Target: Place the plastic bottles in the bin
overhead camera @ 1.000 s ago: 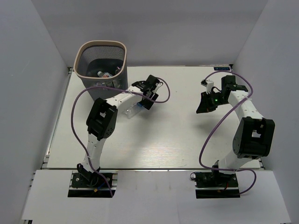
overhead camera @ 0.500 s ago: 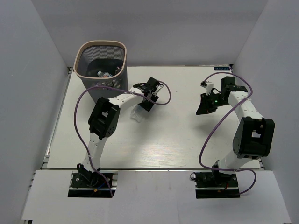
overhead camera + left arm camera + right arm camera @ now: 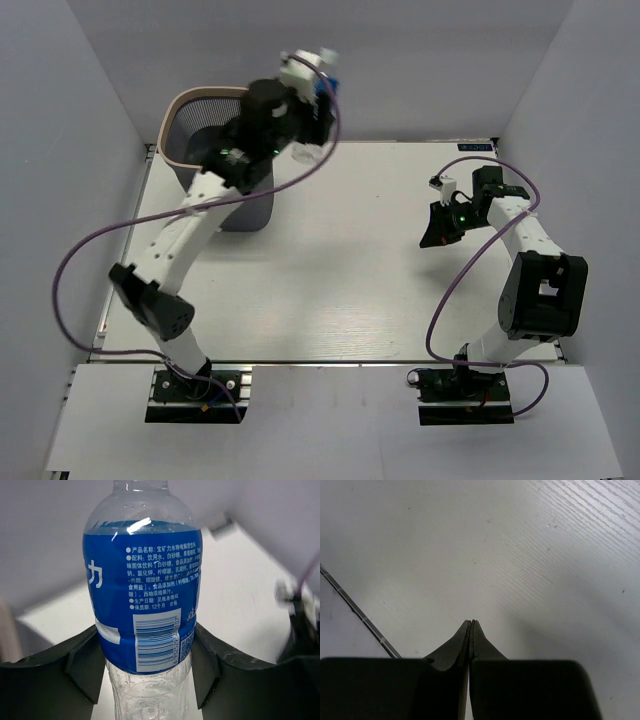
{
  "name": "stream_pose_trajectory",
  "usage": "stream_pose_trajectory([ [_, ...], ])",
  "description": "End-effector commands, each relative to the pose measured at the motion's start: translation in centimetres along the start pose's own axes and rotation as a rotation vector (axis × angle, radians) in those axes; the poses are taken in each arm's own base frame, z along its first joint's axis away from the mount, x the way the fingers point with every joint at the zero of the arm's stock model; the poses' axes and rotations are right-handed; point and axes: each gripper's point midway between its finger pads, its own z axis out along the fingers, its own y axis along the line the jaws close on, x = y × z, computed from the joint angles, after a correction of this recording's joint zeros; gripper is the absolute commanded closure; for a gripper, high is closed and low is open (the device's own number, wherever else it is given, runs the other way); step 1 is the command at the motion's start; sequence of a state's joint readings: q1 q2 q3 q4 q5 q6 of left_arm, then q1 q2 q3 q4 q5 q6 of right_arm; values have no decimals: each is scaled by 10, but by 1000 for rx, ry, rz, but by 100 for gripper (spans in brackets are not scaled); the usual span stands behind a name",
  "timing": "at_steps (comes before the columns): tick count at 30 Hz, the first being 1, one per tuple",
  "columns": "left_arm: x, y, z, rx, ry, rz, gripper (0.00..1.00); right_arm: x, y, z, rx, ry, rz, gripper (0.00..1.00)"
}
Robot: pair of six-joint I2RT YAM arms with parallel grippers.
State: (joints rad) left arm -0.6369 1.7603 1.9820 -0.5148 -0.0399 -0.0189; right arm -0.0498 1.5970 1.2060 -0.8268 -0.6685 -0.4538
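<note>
I've got my left gripper (image 3: 145,665) pinching the blue bottle (image 3: 145,590), now lifted by the bin (image 3: 192,99) at 11 o'clock, drop's next. The right gripper (image 3: 471,630) sits pressed together.

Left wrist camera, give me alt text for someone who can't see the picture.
A clear plastic bottle with a blue label, printed with white Chinese text and a barcode, fills the frame, clamped between the dark fingers of the left gripper. Behind it, blurred, are the white table and a grey wall.

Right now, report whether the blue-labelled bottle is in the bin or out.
Out: the left gripper clamps the blue-labelled bottle, held aloft.
</note>
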Motion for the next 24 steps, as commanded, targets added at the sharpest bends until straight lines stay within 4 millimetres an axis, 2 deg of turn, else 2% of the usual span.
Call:
stream_pose_trajectory([
  [1,-60,70,-47,-271,-182,-103,81,-13,4,-5,5,-43,-52,100],
  [2,-66,86,-62,-337,-206,-121,81,-13,5,-6,8,-48,-58,100],
  [4,-65,126,-80,-461,-224,-158,81,-12,6,-6,6,-47,-66,100],
  [6,-71,145,-96,-523,-260,-170,80,-10,6,-4,6,-44,-68,100],
  [7,-70,162,-102,-574,-260,-167,79,-10,6,-5,7,-46,-72,100],
  [8,-66,174,-108,-627,-252,-171,78,-9,7,-4,6,-46,-73,100],
  [11,-39,211,-105,-728,-169,-165,73,-11,9,-4,-6,-49,-73,100],
  [12,-35,219,-104,-745,-160,-167,65,-13,8,-4,-5,-51,-72,98],
  [13,-27,231,-104,-772,-145,-180,43,-13,9,-4,-9,-49,-81,94],
  [14,-19,239,-102,-786,-122,-180,27,-15,10,-5,-8,-51,-89,90],
  [15,-18,243,-104,-796,-126,-192,0,-13,10,-5,-12,-46,-86,84],
  [16,-14,247,-100,-792,-115,-193,0,-13,12,-7,-15,-40,-104,76],
  [18,-21,246,-99,-760,-139,-204,0,-11,16,-7,-37,-28,-120,69],
  [19,-31,243,-102,-738,-166,-190,0,-10,17,-9,-36,-33,-129,63],
  [21,-45,222,-97,-623,-195,-159,0,-11,17,-11,-23,-43,-138,55],
  [22,-58,208,-103,-573,-231,-138,0,-13,20,-16,-9,-62,-152,47],
  [23,-54,185,-91,-439,-213,-101,0,-20,17,-18,14,-87,-176,35],
  [24,-57,167,-87,-335,-228,-88,0,-21,19,-18,18,-96,-158,10],
])
